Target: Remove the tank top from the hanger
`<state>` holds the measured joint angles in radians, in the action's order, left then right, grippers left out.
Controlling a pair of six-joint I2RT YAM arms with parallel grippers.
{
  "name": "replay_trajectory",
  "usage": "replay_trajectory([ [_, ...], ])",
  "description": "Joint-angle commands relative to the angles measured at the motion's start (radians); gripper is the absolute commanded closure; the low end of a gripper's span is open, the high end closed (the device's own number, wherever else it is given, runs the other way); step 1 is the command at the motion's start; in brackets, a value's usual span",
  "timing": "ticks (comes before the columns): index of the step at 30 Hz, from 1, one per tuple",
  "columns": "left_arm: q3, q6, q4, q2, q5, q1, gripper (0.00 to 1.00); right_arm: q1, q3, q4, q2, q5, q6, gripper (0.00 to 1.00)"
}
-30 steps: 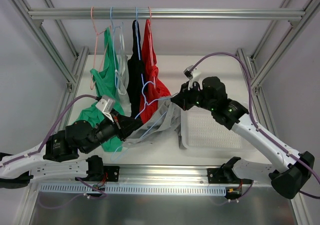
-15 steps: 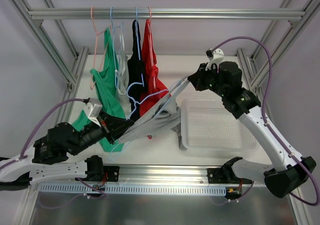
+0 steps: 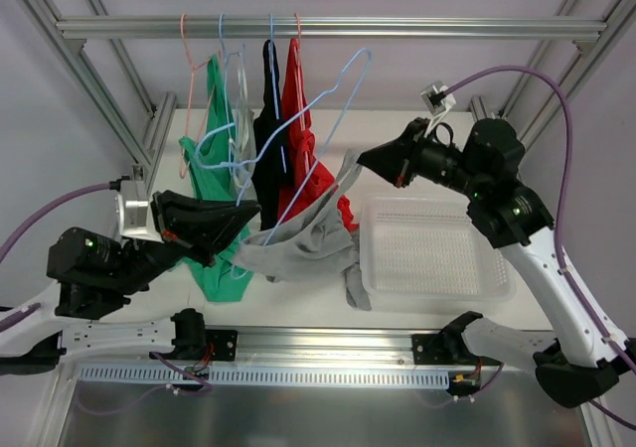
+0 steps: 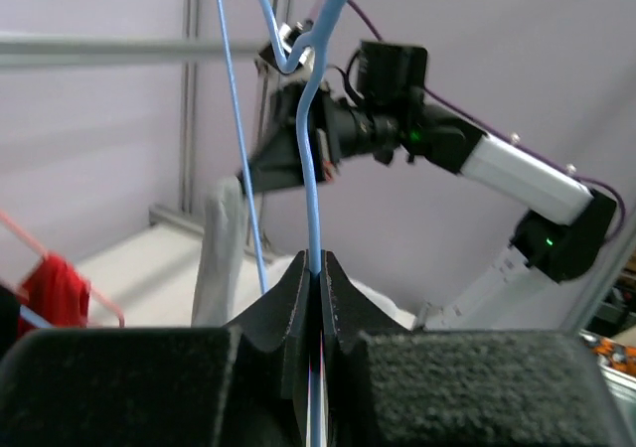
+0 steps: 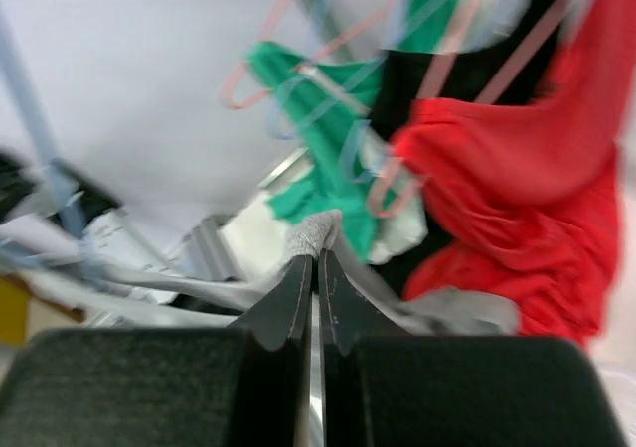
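Observation:
The grey tank top (image 3: pixel 310 243) hangs by one strap from my right gripper (image 3: pixel 364 160), which is shut on it; its body sags onto the table. In the right wrist view the jaws (image 5: pixel 319 258) pinch the grey strap (image 5: pixel 318 230). My left gripper (image 3: pixel 250 213) is shut on the light blue wire hanger (image 3: pixel 337 119), which stands tilted up to the right, its far shoulder end high in the air. The left wrist view shows the wire (image 4: pixel 315 169) clamped between the jaws (image 4: pixel 318 266). The hanger's lower end lies by the top's left edge; whether it is still threaded is unclear.
A white mesh tray (image 3: pixel 437 260) lies right of the grey top. Green (image 3: pixel 211 159), white, black (image 3: pixel 268 139) and red (image 3: pixel 298 119) tops hang on hangers from the metal rail (image 3: pixel 397 27) behind. Frame posts stand at both sides.
My left gripper drew back left and swung the hanger up, its far shoulder end now high. My right gripper rose to the right with the strap. The grey top went slack and sagged.

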<state>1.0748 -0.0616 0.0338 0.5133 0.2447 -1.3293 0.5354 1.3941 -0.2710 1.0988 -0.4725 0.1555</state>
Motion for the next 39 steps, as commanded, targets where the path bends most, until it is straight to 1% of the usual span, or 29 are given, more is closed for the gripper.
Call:
replay_trajectory([
  [1, 0.022, 0.153, -0.355, 0.126, -0.042, -0.007, 1.00, 0.095, -0.010, 0.073, -0.080, -0.115, 0.075, 1.00],
  [2, 0.033, 0.182, -0.429, 0.187, -0.041, -0.007, 1.00, 0.115, -0.024, 0.073, -0.115, -0.114, 0.078, 1.00],
  [6, 0.077, 0.244, -0.572, 0.316, 0.008, -0.007, 1.00, 0.192, -0.139, 0.069, -0.224, -0.019, 0.082, 1.00],
  [7, 0.083, 0.256, -0.592, 0.338, 0.051, -0.007, 1.00, 0.201, -0.168, 0.066, -0.244, -0.002, 0.079, 1.00],
  [8, 0.091, 0.276, -0.601, 0.379, 0.074, -0.007, 1.00, 0.212, -0.235, 0.061, -0.261, 0.020, 0.073, 1.00],
  [10, 0.114, 0.287, -0.606, 0.413, 0.119, -0.007, 1.00, 0.242, -0.315, 0.047, -0.300, 0.087, 0.070, 1.00],
  [11, 0.113, 0.290, -0.609, 0.430, 0.161, -0.007, 1.00, 0.254, -0.357, 0.053, -0.304, 0.098, 0.082, 1.00],
  [12, 0.100, 0.293, -0.618, 0.436, 0.186, -0.007, 1.00, 0.286, -0.442, 0.088, -0.306, 0.100, 0.090, 1.00],
  [14, 0.074, 0.322, -0.684, 0.444, 0.232, -0.007, 1.00, 0.355, -0.522, 0.134, -0.298, 0.123, 0.110, 1.00],
  [15, 0.042, 0.335, -0.713, 0.447, 0.240, -0.007, 1.00, 0.376, -0.587, 0.169, -0.294, 0.174, 0.113, 0.99],
  [16, 0.031, 0.344, -0.766, 0.453, 0.252, -0.007, 1.00, 0.391, -0.613, 0.179, -0.280, 0.205, 0.116, 1.00],
  [18, 0.007, 0.362, -0.817, 0.462, 0.266, -0.007, 1.00, 0.413, -0.677, 0.220, -0.263, 0.257, 0.134, 1.00],
  [19, -0.010, 0.384, -0.897, 0.467, 0.249, -0.005, 1.00, 0.416, -0.697, 0.240, -0.251, 0.265, 0.145, 1.00],
  [20, -0.048, 0.435, -0.952, 0.482, 0.234, -0.005, 1.00, 0.419, -0.716, 0.272, -0.244, 0.273, 0.156, 1.00],
  [21, -0.062, 0.456, -1.003, 0.491, 0.213, -0.005, 1.00, 0.420, -0.731, 0.295, -0.240, 0.294, 0.167, 1.00],
  [22, -0.075, 0.495, -1.088, 0.519, 0.206, -0.004, 1.00, 0.423, -0.742, 0.297, -0.229, 0.304, 0.167, 1.00],
  [24, -0.088, 0.534, -1.150, 0.547, 0.180, -0.004, 1.00, 0.433, -0.748, 0.297, -0.221, 0.321, 0.165, 1.00],
  [26, -0.072, 0.589, -1.189, 0.592, 0.177, 0.001, 1.00, 0.445, -0.748, 0.300, -0.217, 0.319, 0.164, 1.00],
  [29, -0.044, 0.655, -1.198, 0.648, 0.179, 0.010, 1.00, 0.460, -0.745, 0.300, -0.209, 0.313, 0.156, 1.00],
  [31, -0.052, 0.709, -1.254, 0.678, 0.194, 0.012, 1.00, 0.469, -0.744, 0.300, -0.208, 0.310, 0.156, 1.00],
  [33, -0.068, 0.715, -1.296, 0.683, 0.221, 0.010, 1.00, 0.479, -0.745, 0.300, -0.212, 0.328, 0.156, 1.00],
  [35, -0.049, 0.628, -1.191, 0.644, 0.277, 0.010, 1.00, 0.480, -0.748, 0.291, -0.215, 0.354, 0.153, 1.00],
  [36, -0.035, 0.550, -1.052, 0.631, 0.307, 0.010, 1.00, 0.480, -0.748, 0.285, -0.211, 0.368, 0.153, 0.96],
  [37, -0.020, 0.510, -0.986, 0.608, 0.380, 0.010, 1.00, 0.480, -0.748, 0.277, -0.206, 0.376, 0.154, 0.85],
  [38, -0.009, 0.473, -0.933, 0.597, 0.416, 0.010, 1.00, 0.480, -0.748, 0.276, -0.203, 0.386, 0.153, 0.65],
  [39, -0.010, 0.406, -0.842, 0.587, 0.439, 0.010, 1.00, 0.479, -0.748, 0.276, -0.200, 0.387, 0.153, 0.39],
])
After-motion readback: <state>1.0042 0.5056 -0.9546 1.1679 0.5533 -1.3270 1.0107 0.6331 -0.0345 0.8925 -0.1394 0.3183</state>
